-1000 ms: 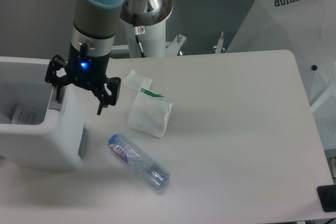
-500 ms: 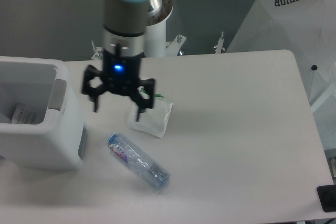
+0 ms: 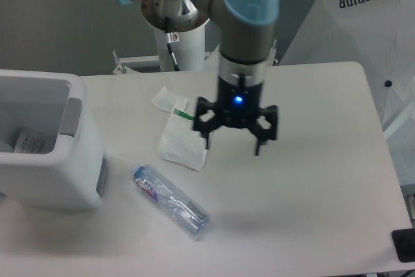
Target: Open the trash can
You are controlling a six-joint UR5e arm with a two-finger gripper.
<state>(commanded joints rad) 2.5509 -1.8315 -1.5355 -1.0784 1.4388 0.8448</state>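
**Trash can stands open at the left while the gripper hangs over mid-table**

The trash can (image 3: 48, 154), a large white boxy bin with rounded corners, sits at the left edge of the table (image 3: 311, 180), partly cut off by the frame. Its top is open and the hollow inside shows, with a pale scrap of paper lying low against the left inner wall. A grey rectangular tab (image 3: 72, 116) sits on the right rim of the opening, and a second grey patch shows lower on the bin's right face.

The gripper (image 3: 231, 146) hangs over the middle of the table, well to the right of the bin and touching nothing. Its two dark fingers point down and stand wide apart with nothing between them; a blue light glows on the body above them. The left finger tip lies just beside the right edge of a white bag.

That white bag (image 3: 183, 141) lies flat on the table between bin and gripper, with a green mark near its far end and a smaller white flap further back. Nearer the camera, a clear plastic bottle (image 3: 171, 201) lies on its side, angled from near the bin's lower right corner toward the near right.

A white umbrella (image 3: 363, 24) printed with dark lettering fills the far right corner, beyond the table
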